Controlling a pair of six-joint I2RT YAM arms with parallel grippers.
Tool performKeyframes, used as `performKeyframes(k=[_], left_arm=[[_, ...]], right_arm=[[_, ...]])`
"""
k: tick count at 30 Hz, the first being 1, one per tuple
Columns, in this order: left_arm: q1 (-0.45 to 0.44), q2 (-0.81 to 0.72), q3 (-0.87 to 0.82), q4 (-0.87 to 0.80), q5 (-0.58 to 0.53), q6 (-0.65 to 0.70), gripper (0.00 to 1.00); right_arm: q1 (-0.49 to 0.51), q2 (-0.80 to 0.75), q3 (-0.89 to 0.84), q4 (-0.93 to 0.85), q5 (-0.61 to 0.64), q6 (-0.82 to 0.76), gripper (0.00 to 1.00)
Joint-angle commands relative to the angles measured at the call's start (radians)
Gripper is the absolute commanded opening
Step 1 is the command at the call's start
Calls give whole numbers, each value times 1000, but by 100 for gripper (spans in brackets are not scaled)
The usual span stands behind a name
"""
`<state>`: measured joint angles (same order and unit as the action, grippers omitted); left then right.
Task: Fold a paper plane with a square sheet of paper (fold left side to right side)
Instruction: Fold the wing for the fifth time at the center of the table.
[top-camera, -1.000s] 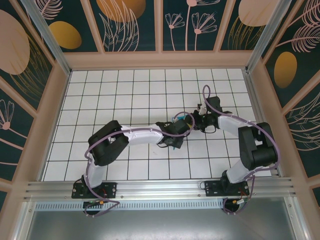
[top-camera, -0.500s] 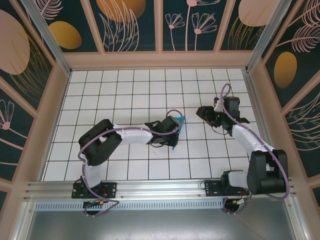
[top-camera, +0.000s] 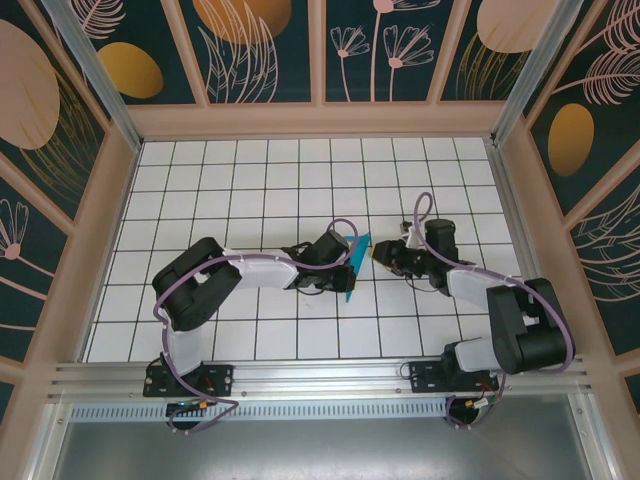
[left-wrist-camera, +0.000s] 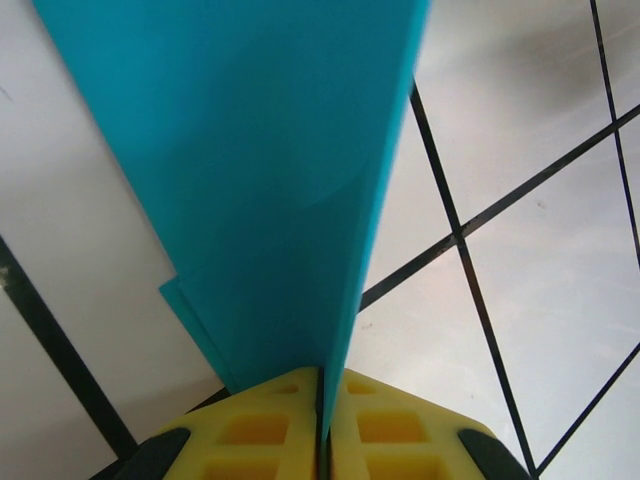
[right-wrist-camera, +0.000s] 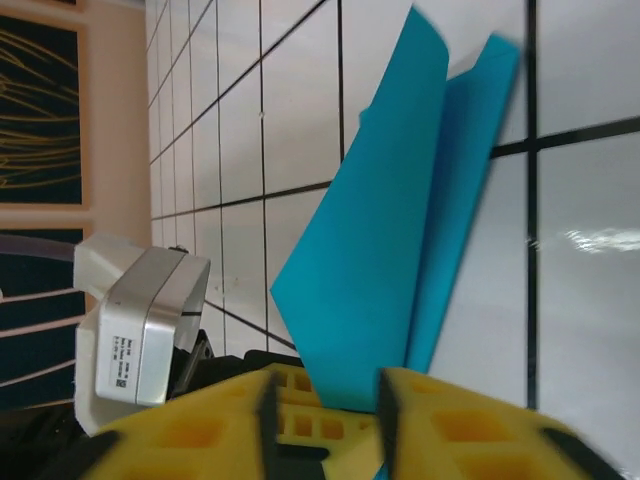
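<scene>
My left hand (left-wrist-camera: 322, 388) is clamped tight on the folded teal sheet of paper (left-wrist-camera: 270, 170), holding it on edge over mid-table (top-camera: 250, 180). My right hand (right-wrist-camera: 325, 392) stands part open, its fingers short of the paper.

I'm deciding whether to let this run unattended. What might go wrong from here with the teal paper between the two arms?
The left fingers pinch the folded paper only at its narrow end, so it may twist or slip. The right fingers stand open beside it; closing off-line could crumple a layer. The layers splay apart in the right wrist view, so a stray crease is possible.
</scene>
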<state>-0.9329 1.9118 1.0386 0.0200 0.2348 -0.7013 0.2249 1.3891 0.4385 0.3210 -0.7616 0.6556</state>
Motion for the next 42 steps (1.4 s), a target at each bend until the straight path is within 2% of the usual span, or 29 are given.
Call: performKeyframes(k=[1,4,7,10,13,18,30,34,42], left_arm=[[5,-24,-15,16,25,-14,11],[8,-21,-14,16,25,-13,11],[8,-17,-12,18,30,-12,11],[7,-19,-14,20,31,-13,10],[8,-20,-15,20,31,-13,10],[8,-19,-15,20,31,-13,10],[8,-14,-14,24,34,-12,11],[9,-13,-12,24,36,-13,13],[9,-20,-14,31,41,-11,22]], right_arm=[[30,32,37,6,74,-6,53],[48,33,80,-118,167,-47,62],[67,48,121,-205,219,-71,63],[80,79,135,-212,223,-59,63],[97,113,157,-214,229,-53,62],[114,153,186,-229,240,-51,54],[164,230,281,-354,308,-58,55],[165,249,282,-370,315,-52,51],[165,287,300,-387,309,-54,50]])
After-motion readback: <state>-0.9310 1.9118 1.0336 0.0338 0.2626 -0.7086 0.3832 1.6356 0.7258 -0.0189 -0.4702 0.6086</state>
